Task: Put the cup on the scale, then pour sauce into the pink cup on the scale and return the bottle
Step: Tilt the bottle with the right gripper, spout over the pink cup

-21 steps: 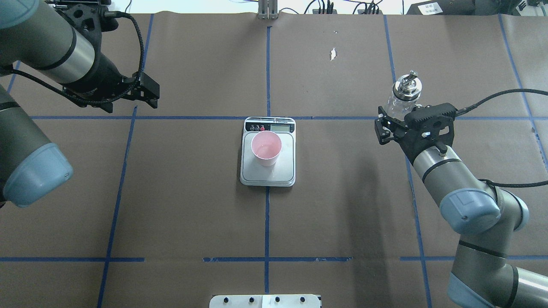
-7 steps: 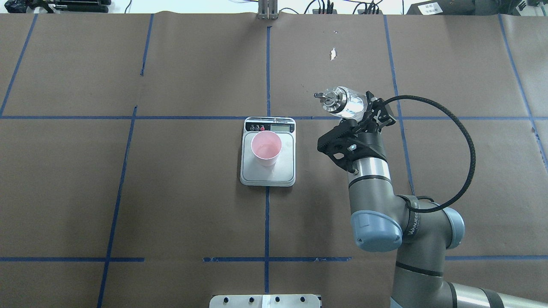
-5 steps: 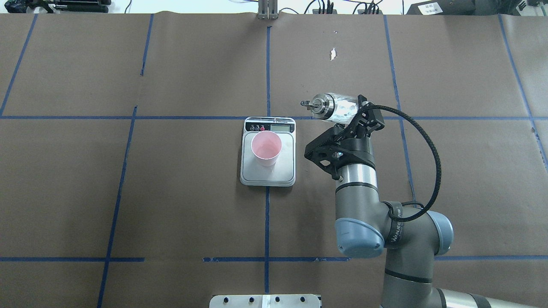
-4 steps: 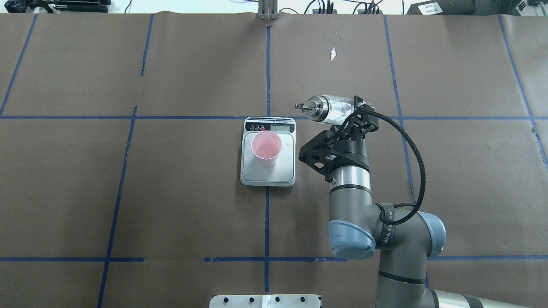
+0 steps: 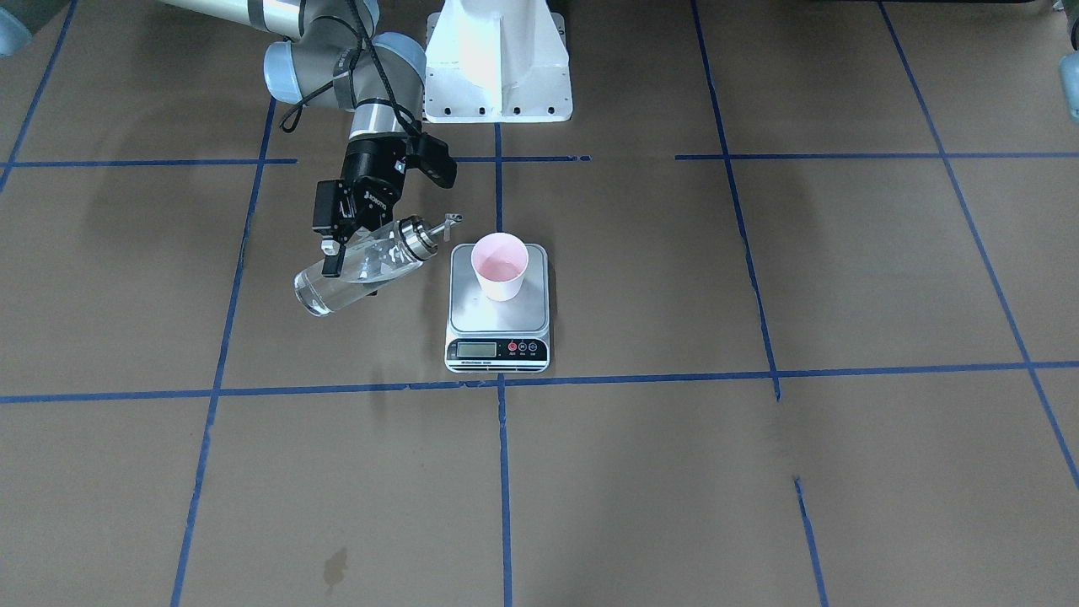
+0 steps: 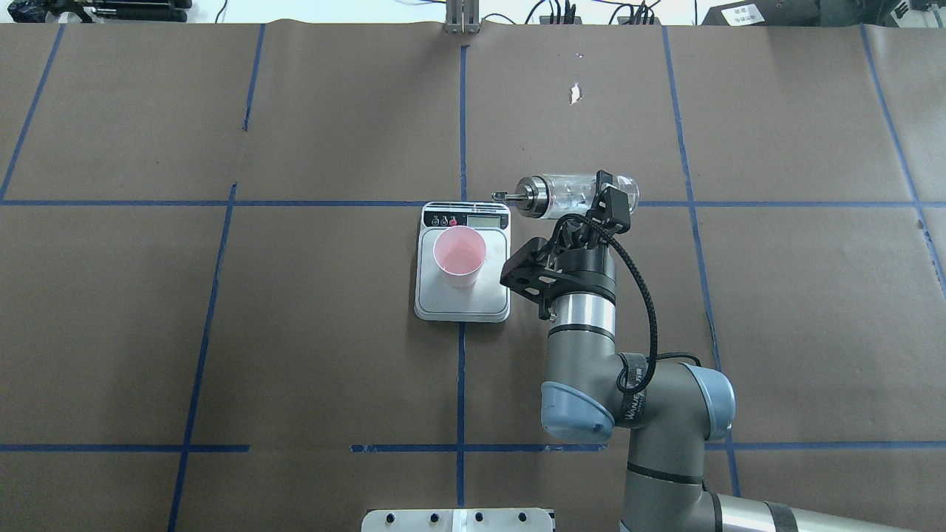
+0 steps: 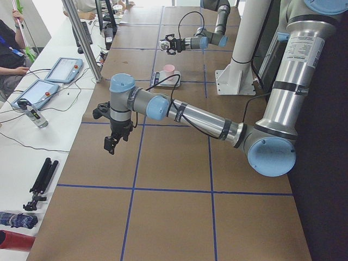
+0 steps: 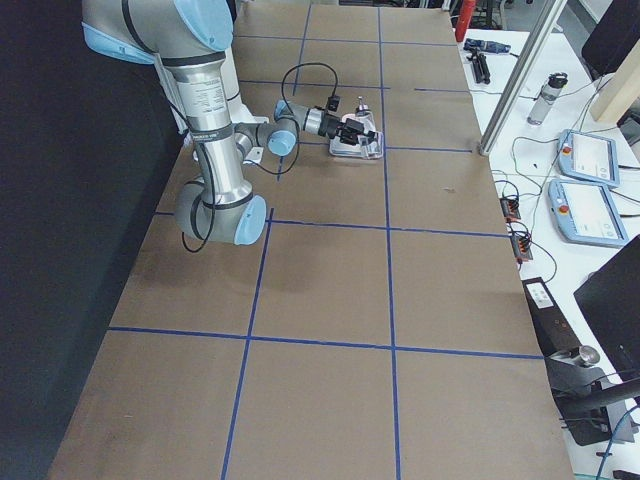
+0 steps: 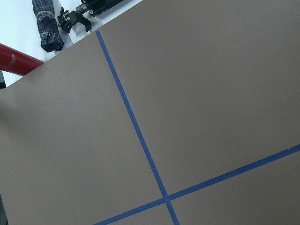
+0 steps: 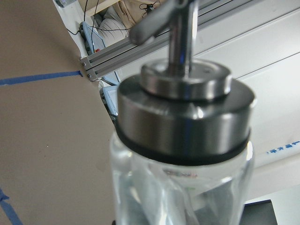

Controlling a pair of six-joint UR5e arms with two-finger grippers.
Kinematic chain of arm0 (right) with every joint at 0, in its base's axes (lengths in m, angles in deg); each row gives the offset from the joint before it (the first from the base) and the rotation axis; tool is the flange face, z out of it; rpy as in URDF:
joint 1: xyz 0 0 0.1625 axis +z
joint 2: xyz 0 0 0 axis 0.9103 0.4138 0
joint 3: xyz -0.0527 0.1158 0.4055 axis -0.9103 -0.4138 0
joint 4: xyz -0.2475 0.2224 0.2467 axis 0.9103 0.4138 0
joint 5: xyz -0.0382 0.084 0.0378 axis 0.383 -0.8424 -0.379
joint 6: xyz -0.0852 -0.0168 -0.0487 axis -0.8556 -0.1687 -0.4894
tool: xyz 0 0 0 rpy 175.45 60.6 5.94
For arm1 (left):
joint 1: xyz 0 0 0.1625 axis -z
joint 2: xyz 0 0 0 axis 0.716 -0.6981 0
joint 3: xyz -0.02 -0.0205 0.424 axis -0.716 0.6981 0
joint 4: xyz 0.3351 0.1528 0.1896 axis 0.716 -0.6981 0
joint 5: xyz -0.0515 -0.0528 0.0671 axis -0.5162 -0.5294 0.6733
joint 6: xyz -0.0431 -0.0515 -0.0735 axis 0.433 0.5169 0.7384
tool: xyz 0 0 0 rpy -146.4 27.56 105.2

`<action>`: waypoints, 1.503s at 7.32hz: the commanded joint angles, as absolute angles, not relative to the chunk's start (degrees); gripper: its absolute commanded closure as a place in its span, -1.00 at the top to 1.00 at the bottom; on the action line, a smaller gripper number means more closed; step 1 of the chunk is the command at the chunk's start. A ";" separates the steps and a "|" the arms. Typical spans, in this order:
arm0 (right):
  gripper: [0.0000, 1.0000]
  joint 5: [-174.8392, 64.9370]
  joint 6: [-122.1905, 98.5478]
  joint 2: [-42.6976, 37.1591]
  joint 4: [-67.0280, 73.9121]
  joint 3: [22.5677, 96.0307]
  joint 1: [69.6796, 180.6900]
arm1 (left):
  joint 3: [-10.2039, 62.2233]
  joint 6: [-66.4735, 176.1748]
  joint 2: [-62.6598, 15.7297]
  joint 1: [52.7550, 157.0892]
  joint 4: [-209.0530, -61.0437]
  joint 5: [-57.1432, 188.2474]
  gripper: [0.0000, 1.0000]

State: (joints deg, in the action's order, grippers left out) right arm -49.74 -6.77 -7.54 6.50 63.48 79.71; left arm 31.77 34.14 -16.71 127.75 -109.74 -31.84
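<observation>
The pale pink cup (image 6: 459, 255) stands upright on the silver scale (image 6: 489, 294); both also show in the front view, cup (image 5: 499, 265) and scale (image 5: 470, 314). My right gripper (image 6: 604, 195) is shut on the clear glass bottle (image 6: 563, 193) and holds it in the air, tipped almost level. Its metal spout (image 6: 499, 196) points toward the scale, beside its far right corner and not over the cup. The right wrist view shows the metal cap (image 10: 185, 112) close up. My left gripper (image 7: 111, 143) shows only in the exterior left view; it is open.
The robot's white base (image 5: 497, 59) stands on the near side of the scale. A side table with tablets (image 7: 65, 68) runs along the far edge. A folded umbrella (image 9: 47, 28) and a red object (image 9: 16, 65) lie past the table's left end.
My right arm has carried the bottle from the right toward the scale and tipped it from upright to nearly level. My left arm has left the overhead view.
</observation>
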 commanded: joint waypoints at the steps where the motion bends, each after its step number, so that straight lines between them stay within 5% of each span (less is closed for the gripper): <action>1: -1.00 -45.40 -14.21 -7.71 7.20 61.93 79.70 | 31.28 34.14 -16.70 127.82 -109.74 -31.83 1.00; 11: -1.00 -36.59 -34.12 -9.74 7.20 58.95 79.35 | 27.24 34.06 -17.05 127.99 -112.36 -31.83 1.00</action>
